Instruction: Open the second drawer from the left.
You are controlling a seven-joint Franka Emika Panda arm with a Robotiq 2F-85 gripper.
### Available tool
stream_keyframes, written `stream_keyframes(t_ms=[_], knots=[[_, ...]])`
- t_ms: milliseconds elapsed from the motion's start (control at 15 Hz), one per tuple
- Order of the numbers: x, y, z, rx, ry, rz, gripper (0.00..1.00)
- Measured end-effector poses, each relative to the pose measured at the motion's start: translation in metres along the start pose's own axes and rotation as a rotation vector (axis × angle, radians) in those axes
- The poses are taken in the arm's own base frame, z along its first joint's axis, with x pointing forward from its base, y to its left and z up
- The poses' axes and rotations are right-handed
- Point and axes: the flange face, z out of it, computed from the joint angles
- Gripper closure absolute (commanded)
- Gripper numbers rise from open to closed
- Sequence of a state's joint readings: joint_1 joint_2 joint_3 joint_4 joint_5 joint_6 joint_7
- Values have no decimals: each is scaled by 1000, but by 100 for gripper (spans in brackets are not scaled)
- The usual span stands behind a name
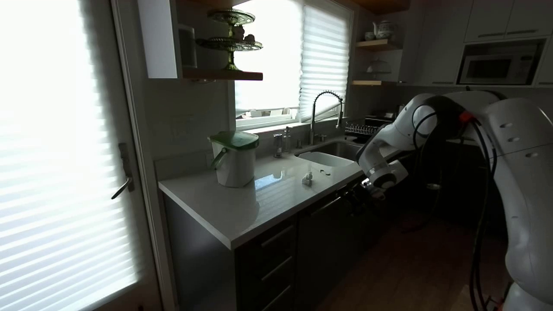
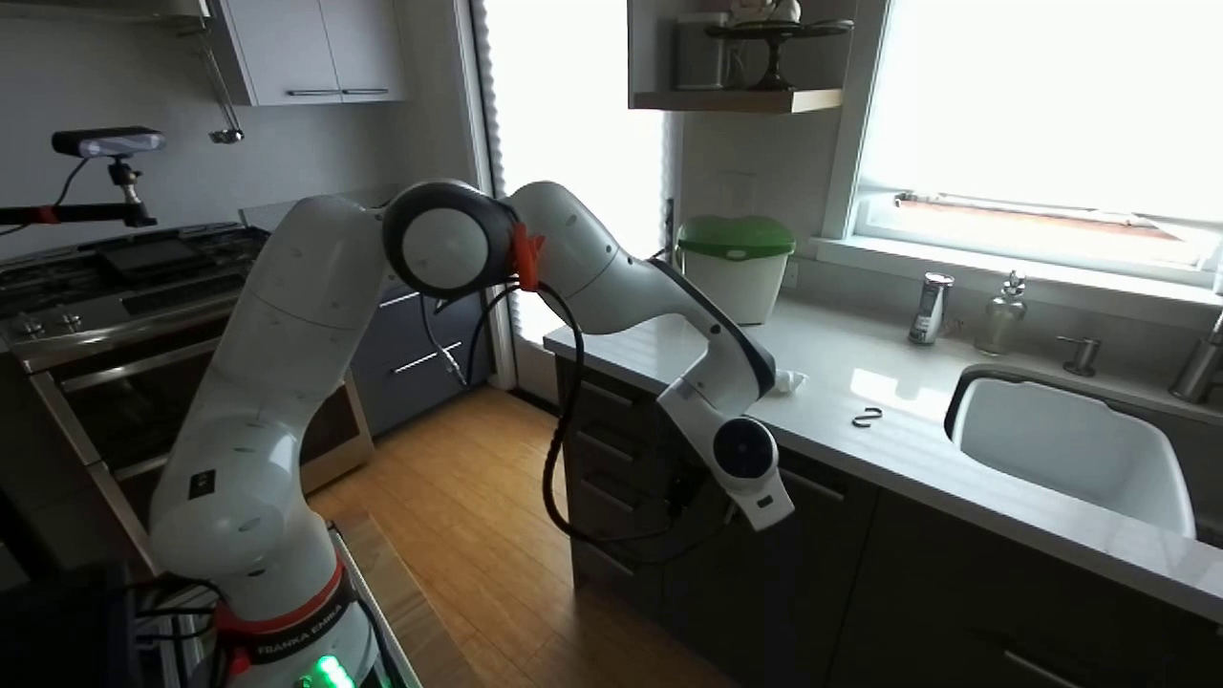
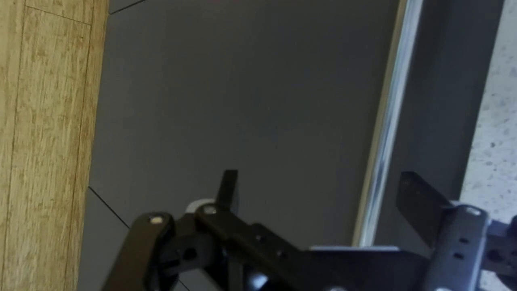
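The second drawer from the left is a tall dark front that sits closed under the counter; it also shows in an exterior view and fills much of the wrist view. Any bins inside are hidden. Its long metal bar handle runs along the top edge of the front and also shows in both exterior views. My gripper is open with nothing held. In the wrist view its fingers appear on either side of the handle, which lies nearer the right finger. In an exterior view the gripper is at the handle's far end.
The white countertop overhangs just above the handle. A stack of short dark drawers adjoins on the left. On the counter stand a white bin with green lid, a small white object and an S-hook. A sink lies rightward.
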State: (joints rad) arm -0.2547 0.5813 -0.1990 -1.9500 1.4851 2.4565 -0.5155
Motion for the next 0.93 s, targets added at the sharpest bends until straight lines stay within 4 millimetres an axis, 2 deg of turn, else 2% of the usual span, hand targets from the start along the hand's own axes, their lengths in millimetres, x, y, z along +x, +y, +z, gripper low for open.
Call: stream_keyframes(t_ms=[267, 933], knots=[[12, 1, 19, 19, -2, 4, 0], [33, 3, 45, 33, -57, 63, 0]])
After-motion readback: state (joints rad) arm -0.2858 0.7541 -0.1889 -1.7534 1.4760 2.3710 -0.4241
